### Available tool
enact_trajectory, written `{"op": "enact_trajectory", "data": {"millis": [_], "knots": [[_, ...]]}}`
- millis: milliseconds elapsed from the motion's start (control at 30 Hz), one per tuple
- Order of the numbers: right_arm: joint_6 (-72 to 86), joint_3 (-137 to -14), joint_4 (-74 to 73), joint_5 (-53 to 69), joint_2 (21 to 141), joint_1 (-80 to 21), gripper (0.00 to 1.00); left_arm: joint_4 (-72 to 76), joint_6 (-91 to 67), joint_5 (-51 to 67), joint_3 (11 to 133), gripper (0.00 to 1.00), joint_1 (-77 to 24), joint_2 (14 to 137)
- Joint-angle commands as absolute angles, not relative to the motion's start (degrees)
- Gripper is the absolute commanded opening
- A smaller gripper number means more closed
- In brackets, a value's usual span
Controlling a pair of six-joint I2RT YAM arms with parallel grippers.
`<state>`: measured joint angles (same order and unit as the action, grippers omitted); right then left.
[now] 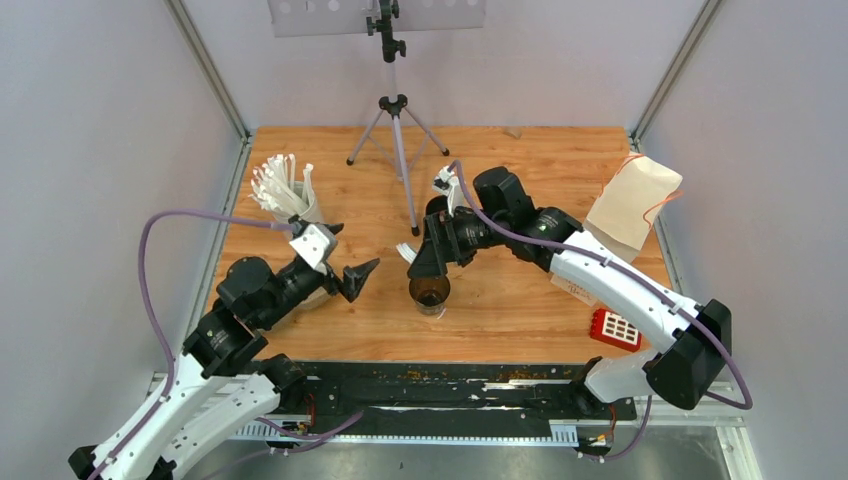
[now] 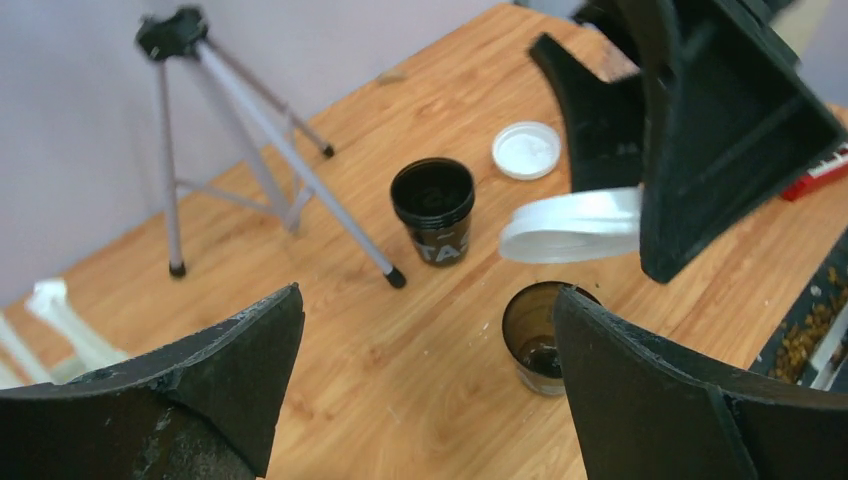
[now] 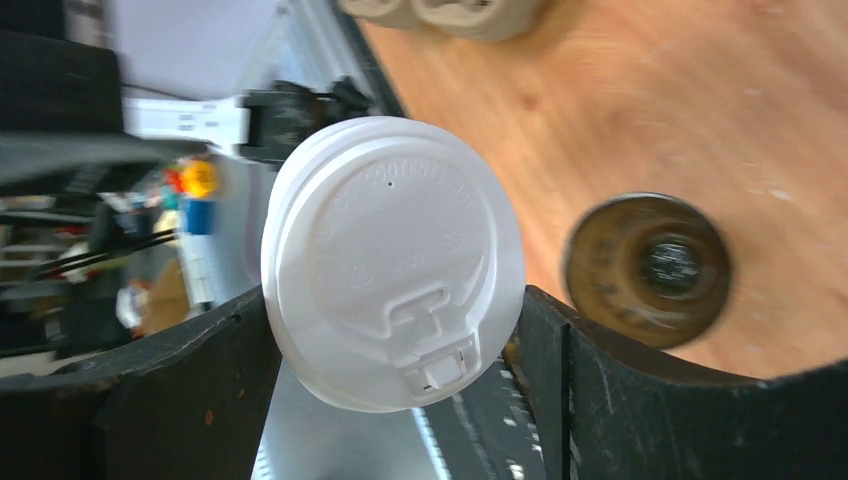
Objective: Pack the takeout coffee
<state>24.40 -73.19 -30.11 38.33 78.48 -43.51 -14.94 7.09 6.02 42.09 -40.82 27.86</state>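
My right gripper (image 1: 420, 262) is shut on a round white lid (image 3: 392, 262), gripped by its rim and held just above an open brown-sided cup (image 1: 430, 293) with dark liquid at the bottom. The cup also shows in the right wrist view (image 3: 647, 268) and the left wrist view (image 2: 535, 335), where the held lid (image 2: 575, 225) hangs over it. A second cup (image 2: 435, 210), black with pale markings, stands open farther back. A loose white lid (image 2: 527, 150) lies beside it. My left gripper (image 1: 357, 278) is open and empty, left of the brown-sided cup.
A tripod (image 1: 395, 130) stands at the back centre. A white cup of straws (image 1: 285, 195) is at the back left. A paper bag (image 1: 633, 200) lies at the right, a red box (image 1: 615, 328) near the right front. The pulp carrier tray (image 3: 450, 12) shows in the right wrist view.
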Motion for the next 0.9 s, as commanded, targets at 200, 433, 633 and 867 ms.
{"op": "enact_trajectory", "data": {"millis": [200,433,633,867], "knots": [[3.87,-72.90,-36.29,9.24,77.13,-48.34,0.82,-34.73,-20.18,-9.34,56.63,0.98,-40.00,45.07],[-7.49,-62.60,-24.39,3.87,71.74,-53.78,0.84,-32.16,-30.39,7.62,58.31,0.87,-34.70,53.83],[-12.15,-58.29,-19.18,2.56,69.76,-54.47,0.84,-30.36,-34.32,10.35,54.38,0.81,-29.69,53.74],[-18.03,-58.46,-20.12,1.94,74.36,-56.16,0.84,-21.32,-39.74,20.25,46.72,0.75,-23.20,52.93]]}}
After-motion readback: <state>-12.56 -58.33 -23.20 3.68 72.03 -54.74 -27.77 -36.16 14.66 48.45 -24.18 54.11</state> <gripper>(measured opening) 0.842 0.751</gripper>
